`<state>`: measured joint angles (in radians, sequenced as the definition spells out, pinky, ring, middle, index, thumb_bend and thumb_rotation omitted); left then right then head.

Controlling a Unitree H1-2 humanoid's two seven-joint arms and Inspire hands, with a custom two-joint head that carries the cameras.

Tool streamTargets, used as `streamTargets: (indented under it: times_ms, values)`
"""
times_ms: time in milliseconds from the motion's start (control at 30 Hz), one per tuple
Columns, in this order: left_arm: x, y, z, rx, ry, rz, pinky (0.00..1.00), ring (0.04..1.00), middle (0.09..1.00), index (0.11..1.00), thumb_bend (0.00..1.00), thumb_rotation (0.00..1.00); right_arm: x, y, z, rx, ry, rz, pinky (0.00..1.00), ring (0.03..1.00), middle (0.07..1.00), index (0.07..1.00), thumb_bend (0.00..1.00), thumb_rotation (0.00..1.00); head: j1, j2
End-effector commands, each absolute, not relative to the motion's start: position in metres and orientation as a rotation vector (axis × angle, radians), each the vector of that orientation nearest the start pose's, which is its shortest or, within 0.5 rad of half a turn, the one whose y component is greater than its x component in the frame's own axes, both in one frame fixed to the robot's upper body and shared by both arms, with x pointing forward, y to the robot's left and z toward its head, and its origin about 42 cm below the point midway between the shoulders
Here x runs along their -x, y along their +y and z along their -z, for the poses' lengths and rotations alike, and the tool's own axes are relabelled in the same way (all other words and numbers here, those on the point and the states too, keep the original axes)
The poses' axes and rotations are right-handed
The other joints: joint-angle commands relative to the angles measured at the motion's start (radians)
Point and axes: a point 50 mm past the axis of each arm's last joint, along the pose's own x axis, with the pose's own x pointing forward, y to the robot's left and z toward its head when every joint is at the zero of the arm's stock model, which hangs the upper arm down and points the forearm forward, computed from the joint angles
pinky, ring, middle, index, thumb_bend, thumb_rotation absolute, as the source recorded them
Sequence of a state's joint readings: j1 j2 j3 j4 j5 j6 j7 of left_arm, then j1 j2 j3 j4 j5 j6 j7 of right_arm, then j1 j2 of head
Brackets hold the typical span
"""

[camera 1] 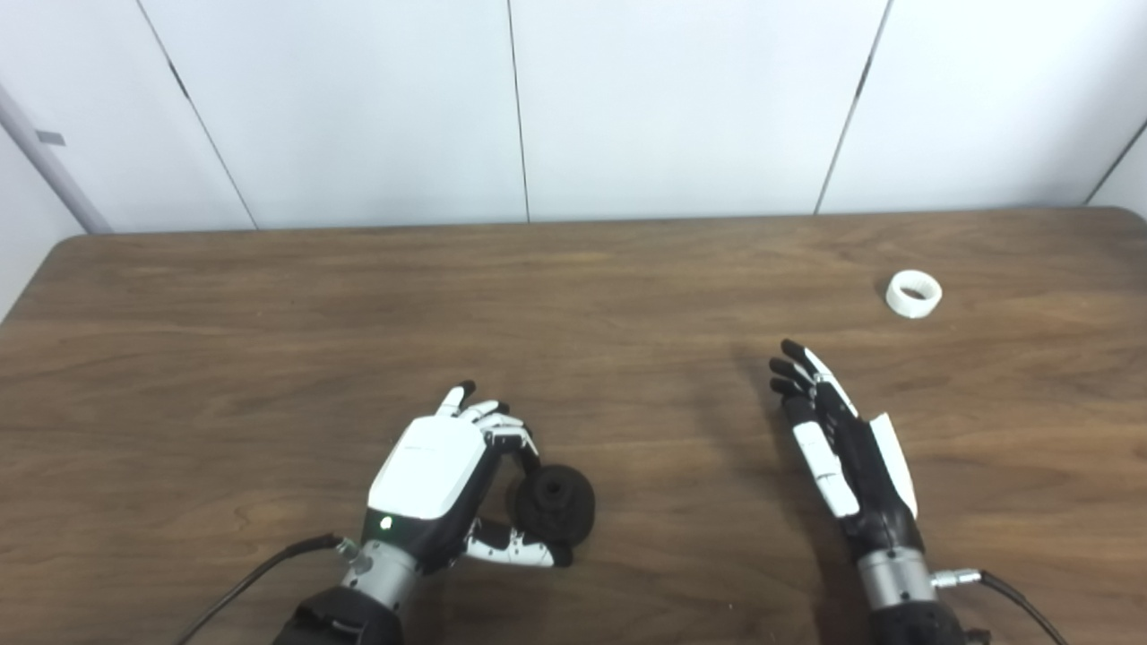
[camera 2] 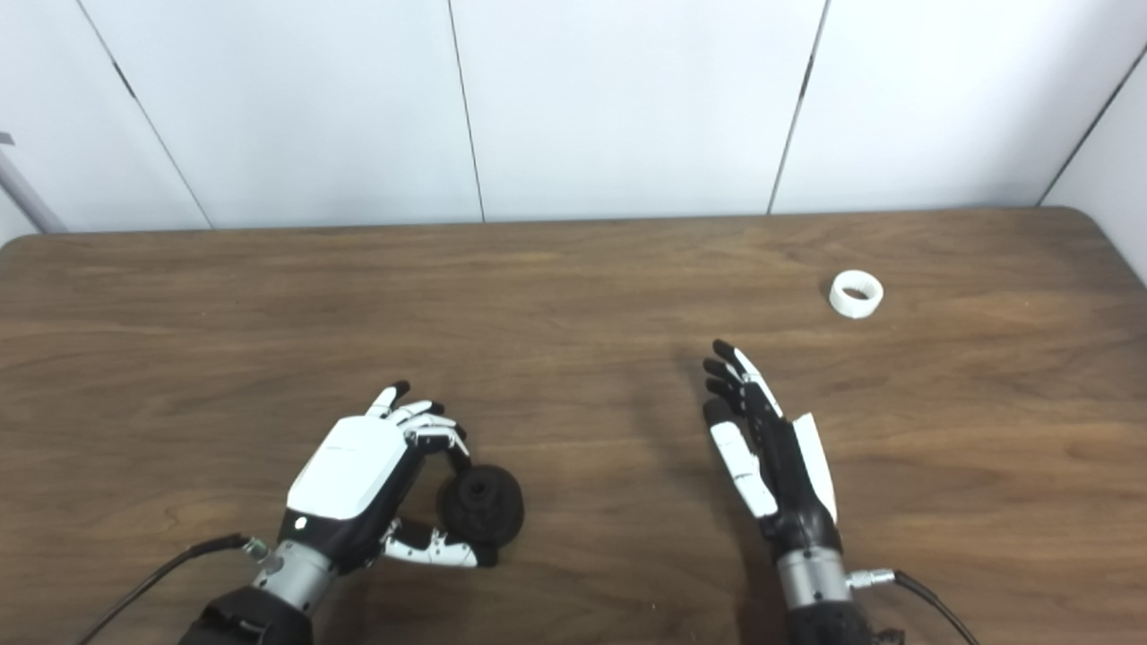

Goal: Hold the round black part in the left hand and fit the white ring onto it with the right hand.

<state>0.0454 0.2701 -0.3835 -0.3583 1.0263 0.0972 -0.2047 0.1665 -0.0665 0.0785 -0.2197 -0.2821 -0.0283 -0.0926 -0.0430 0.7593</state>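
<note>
On tabletop (camera 1: pixel 269 296) I saw L hand (camera 1: pixel 439 479) grasping black part (camera 1: pixel 556 503); R hand (camera 1: pixel 842 448) released, w/ white ring (camera 1: pixel 914 294) well apart.

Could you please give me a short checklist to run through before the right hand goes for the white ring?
1. Black part held between the left hand's fingers and thumb: ok, though how firm the grip is cannot be told.
2. Right hand open and holding nothing: ok.
3. White ring lying free on the table, apart from both hands: ok.
4. Path from right hand to ring free of other things: ok.
5. Ring fitted on the black part: not ok, not yet done.
</note>
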Motion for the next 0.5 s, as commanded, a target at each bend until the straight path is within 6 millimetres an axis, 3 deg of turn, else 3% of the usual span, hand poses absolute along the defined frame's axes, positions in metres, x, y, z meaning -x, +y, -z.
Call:
streamTargets:
  times_ms: [0,267,467]
  values:
    - [-0.242,0.182,-0.148,-1.295,-0.225,0.403,1.0,0.863,0.748,0.484,0.52,0.06,-0.211,-0.213,-0.115,0.295,-0.08,0.061,0.82,0.834,0.862,0.903,0.49,1.0,0.0,0.005]
    - [-0.243,0.181,-0.148,-1.323,-0.219,0.413,1.0,0.852,0.741,0.483,0.52,0.05,-0.211,-0.215,-0.117,0.265,-0.081,0.074,0.83,0.841,0.862,0.896,0.51,1.0,-0.005,0.01]
    - [-0.245,0.181,-0.146,-1.333,-0.211,0.416,1.0,0.86,0.745,0.483,0.52,0.05,-0.217,-0.223,-0.133,0.225,-0.112,0.078,0.88,0.864,0.871,0.899,0.5,1.0,-0.026,0.014]
